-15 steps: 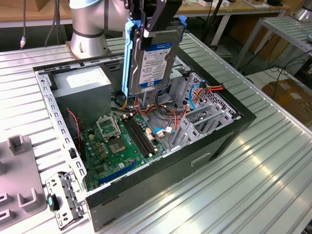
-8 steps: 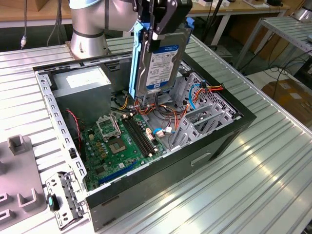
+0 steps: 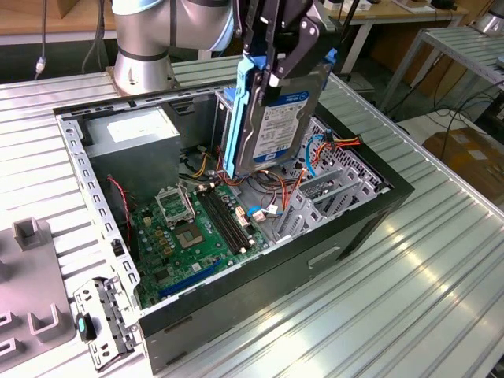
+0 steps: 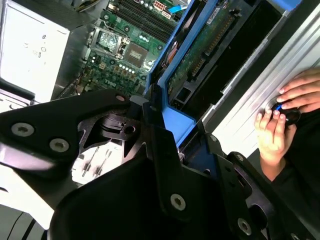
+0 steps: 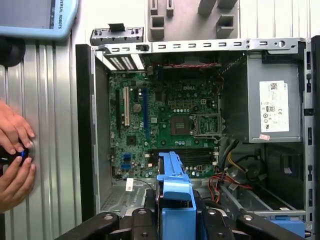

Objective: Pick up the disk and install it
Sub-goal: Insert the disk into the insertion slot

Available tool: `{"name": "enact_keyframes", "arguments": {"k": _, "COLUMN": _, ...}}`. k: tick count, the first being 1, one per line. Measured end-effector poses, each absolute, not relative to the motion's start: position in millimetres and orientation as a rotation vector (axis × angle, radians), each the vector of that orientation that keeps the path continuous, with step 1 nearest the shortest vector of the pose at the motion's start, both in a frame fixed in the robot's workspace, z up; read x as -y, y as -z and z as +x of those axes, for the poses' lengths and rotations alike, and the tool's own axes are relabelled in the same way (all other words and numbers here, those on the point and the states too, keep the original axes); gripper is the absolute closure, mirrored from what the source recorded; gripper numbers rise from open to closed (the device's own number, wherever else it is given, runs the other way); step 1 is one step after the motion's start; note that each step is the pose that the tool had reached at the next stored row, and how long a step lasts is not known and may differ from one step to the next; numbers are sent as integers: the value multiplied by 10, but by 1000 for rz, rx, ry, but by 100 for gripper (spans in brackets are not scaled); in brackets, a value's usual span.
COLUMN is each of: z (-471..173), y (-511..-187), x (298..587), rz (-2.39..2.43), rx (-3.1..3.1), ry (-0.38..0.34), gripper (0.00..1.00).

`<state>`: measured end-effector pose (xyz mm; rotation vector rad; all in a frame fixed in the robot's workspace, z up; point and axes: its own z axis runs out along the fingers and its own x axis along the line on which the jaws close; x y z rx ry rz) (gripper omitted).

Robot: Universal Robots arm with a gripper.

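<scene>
The disk [image 3: 277, 118] hangs upright on edge above the open computer case [image 3: 354, 228], its white label with a blue band facing the exterior view's right and a blue rail [image 3: 239, 110] along its left side. My gripper [image 3: 279, 59] is shut on the disk's top end. In the second wrist view the black fingers [image 4: 165, 165] clamp the blue rail [image 4: 172, 122], and the computer's green motherboard lies below. In the first wrist view the blue rail [image 5: 173, 192] sits between the gripper's black parts, above the motherboard [image 5: 165, 120].
A grey power-supply box [image 3: 130, 130] with a white sticker fills the case's back corner. Loose red, orange and blue cables [image 3: 315, 153] lie near the drive bay. A person's hands [image 5: 14, 155] rest on the ribbed table beside the case. A metal latch bracket [image 3: 102, 319] lies outside the case.
</scene>
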<state>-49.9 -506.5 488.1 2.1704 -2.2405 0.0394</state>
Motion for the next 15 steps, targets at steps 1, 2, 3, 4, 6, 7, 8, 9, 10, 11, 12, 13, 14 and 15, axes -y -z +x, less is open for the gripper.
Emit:
{"name": "enact_keyframes", "arguments": {"k": 1, "z": -495, "y": -4881, "x": 5085, "rz": 2173, "rx": 2243, "ry": -34, "gripper": 63}}
{"name": "enact_keyframes", "arguments": {"k": 2, "z": -489, "y": -4880, "x": 5110, "rz": 2179, "rx": 2249, "ry": -21, "gripper": 63}}
{"name": "enact_keyframes", "arguments": {"k": 3, "z": -485, "y": -4881, "x": 5130, "rz": 2184, "rx": 2255, "ry": -8, "gripper": 63}}
{"name": "enact_keyframes", "arguments": {"k": 4, "z": -481, "y": -4881, "x": 5145, "rz": 2185, "rx": 2256, "ry": -5, "gripper": 63}}
{"name": "enact_keyframes", "arguments": {"k": 6, "z": -469, "y": -4878, "x": 5183, "rz": 2187, "rx": 2255, "ry": -5, "gripper": 63}}
{"name": "enact_keyframes", "arguments": {"k": 7, "z": -461, "y": -4876, "x": 5195, "rz": 2187, "rx": 2255, "ry": -5, "gripper": 63}}
{"name": "enact_keyframes", "arguments": {"k": 8, "z": -440, "y": -4875, "x": 5213, "rz": 2188, "rx": 2254, "ry": -5, "gripper": 63}}
{"name": "enact_keyframes", "arguments": {"k": 9, "z": -423, "y": -4874, "x": 5221, "rz": 2188, "rx": 2254, "ry": -5, "gripper": 63}}
{"name": "enact_keyframes", "arguments": {"k": 10, "z": -408, "y": -4872, "x": 5228, "rz": 2188, "rx": 2254, "ry": -5, "gripper": 63}}
{"name": "enact_keyframes", "arguments": {"k": 11, "z": -389, "y": -4871, "x": 5237, "rz": 2188, "rx": 2254, "ry": -5, "gripper": 63}}
{"name": "enact_keyframes", "arguments": {"k": 12, "z": -381, "y": -4870, "x": 5246, "rz": 2188, "rx": 2254, "ry": -5, "gripper": 63}}
{"name": "enact_keyframes", "arguments": {"k": 13, "z": -375, "y": -4868, "x": 5254, "rz": 2188, "rx": 2254, "ry": -5, "gripper": 63}}
{"name": "enact_keyframes", "arguments": {"k": 14, "z": -373, "y": -4868, "x": 5257, "rz": 2188, "rx": 2254, "ry": -5, "gripper": 63}}
{"name": "enact_keyframes", "arguments": {"k": 15, "z": -373, "y": -4868, "x": 5257, "rz": 2187, "rx": 2254, "ry": -5, "gripper": 63}}
